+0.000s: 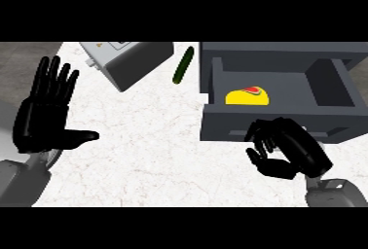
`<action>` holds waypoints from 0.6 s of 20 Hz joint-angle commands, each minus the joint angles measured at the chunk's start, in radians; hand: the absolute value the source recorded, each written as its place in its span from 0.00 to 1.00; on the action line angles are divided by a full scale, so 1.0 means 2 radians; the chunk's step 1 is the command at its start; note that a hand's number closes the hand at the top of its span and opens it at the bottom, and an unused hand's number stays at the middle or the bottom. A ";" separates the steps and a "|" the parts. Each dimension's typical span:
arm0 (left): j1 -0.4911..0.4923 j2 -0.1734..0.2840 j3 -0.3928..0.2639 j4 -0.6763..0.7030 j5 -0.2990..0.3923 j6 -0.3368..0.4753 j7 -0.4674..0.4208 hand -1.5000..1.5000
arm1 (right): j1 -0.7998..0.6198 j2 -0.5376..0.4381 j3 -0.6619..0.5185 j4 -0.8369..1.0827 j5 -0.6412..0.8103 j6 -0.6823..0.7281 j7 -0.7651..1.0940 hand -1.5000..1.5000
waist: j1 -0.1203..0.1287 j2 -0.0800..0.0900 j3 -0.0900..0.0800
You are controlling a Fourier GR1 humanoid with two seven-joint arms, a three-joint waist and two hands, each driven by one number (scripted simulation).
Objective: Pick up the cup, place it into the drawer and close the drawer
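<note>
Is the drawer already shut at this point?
No, the drawer stands pulled out with the yellow cup lying inside it, and the right hand is at its front panel.

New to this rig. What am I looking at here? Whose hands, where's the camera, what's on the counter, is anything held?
There is one picture, taken from the robot's head and looking steeply down at a white marbled counter.

The two black shapes on grey forearms are its hands. The left robot hand is open, fingers up, resting at the left edge. The right robot hand has curled fingers just in front of the dark grey open drawer; I cannot see anything in it.

Inside the drawer lies a yellow cup with a red and green mark, so only closing the drawer is left.

Also on the counter are a slim green cucumber-like vegetable and a tilted grey box-shaped appliance.
</note>
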 commanded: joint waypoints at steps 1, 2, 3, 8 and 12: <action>0.050 -0.001 0.007 -0.033 -0.007 -0.016 -0.008 0.00 | -0.020 0.012 0.008 0.112 0.058 -0.058 -0.050 0.00 | 0.000 0.001 0.000; 0.012 -0.007 0.023 -0.004 -0.010 -0.016 0.002 0.00 | -0.048 0.024 0.010 0.146 0.063 -0.056 -0.051 0.00 | -0.004 0.001 0.000; 0.021 0.007 0.048 0.034 0.004 -0.066 -0.015 0.00 | -0.064 0.024 0.006 0.159 0.061 -0.045 -0.041 0.00 | -0.004 0.002 0.000; 0.074 0.005 0.064 0.002 -0.005 -0.093 -0.009 0.00 | -0.091 0.024 0.004 0.231 0.095 -0.052 -0.058 0.00 | -0.005 0.000 0.000; 0.059 -0.004 0.090 0.020 -0.005 -0.107 0.007 0.00 | -0.165 0.059 -0.020 0.354 0.105 -0.087 -0.085 0.00 | -0.005 0.001 0.000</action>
